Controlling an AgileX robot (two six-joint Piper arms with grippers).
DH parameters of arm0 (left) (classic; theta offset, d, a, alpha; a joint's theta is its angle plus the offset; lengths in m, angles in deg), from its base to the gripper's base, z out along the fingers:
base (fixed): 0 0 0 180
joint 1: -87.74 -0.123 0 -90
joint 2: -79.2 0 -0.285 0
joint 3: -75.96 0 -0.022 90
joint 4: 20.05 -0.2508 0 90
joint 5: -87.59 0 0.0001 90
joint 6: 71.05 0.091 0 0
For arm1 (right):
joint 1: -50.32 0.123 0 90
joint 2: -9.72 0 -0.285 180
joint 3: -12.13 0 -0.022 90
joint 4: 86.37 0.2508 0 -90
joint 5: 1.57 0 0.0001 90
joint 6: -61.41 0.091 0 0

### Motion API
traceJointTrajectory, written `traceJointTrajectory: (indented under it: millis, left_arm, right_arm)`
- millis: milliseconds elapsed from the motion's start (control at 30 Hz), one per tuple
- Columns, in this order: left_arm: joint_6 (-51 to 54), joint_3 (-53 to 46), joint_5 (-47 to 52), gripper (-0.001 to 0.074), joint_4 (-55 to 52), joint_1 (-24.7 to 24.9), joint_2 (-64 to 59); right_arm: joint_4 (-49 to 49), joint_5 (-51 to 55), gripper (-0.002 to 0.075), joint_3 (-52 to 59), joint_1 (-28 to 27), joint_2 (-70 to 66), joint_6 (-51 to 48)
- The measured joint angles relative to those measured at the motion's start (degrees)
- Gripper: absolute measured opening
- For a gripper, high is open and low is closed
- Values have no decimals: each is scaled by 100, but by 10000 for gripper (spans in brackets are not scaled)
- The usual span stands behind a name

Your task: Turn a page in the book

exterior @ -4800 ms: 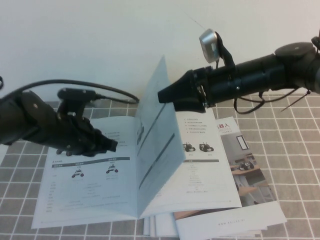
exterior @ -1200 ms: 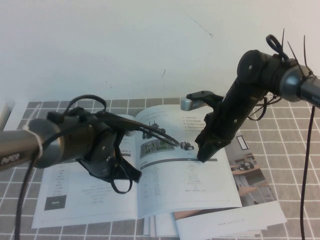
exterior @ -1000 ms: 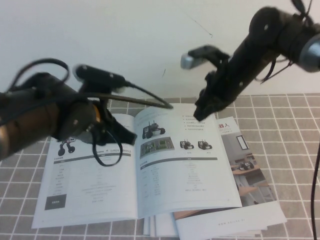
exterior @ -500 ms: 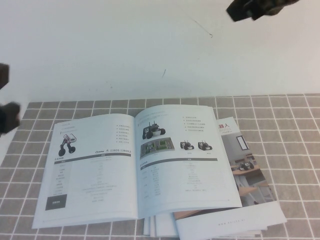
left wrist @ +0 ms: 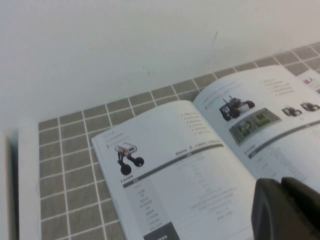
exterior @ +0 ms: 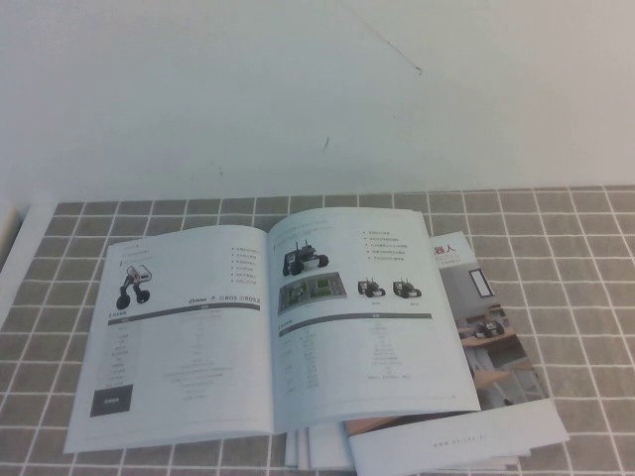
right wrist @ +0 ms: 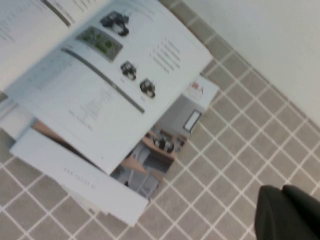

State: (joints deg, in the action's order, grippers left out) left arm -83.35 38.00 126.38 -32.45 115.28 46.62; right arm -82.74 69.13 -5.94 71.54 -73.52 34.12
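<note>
The book lies open and flat on the grey tiled cloth, both white pages showing wheeled-robot photos, dark header bars and tables. The turned page lies flat on its left half. The book also shows in the left wrist view and the right wrist view. Neither arm shows in the high view. My left gripper is shut and empty, held above the book's near part. My right gripper is shut and empty, held high over bare tiles to the right of the book.
A brochure with colour room photos lies under the book's right edge, also seen in the right wrist view. Loose white sheets stick out at the front right. A white wall backs the tiled cloth.
The lifted page has gone over to the left and now lies flat. Both arms have drawn up and away and have left the high view.
</note>
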Motion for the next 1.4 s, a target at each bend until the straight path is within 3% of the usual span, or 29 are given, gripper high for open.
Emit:
traceJointTrajectory:
  millis: [267,500,767,1400]
  left_arm:
    - [287,-927,-161,-4,358,0,652]
    - [658,-1699,-1017,-4,868,0,851]
    - [752,-2063,-1163,-4,1013,0,851]
    - [752,-2067,-982,-4,1077,0,851]
  right_arm:
    - [-329,-256,-1,2320,0,2340,615]
    - [-329,-1259,-1,4586,0,4192,935]
    - [-279,-2492,-1,6402,0,5397,1315]
    - [-181,-2714,-1,7228,0,5504,1559]
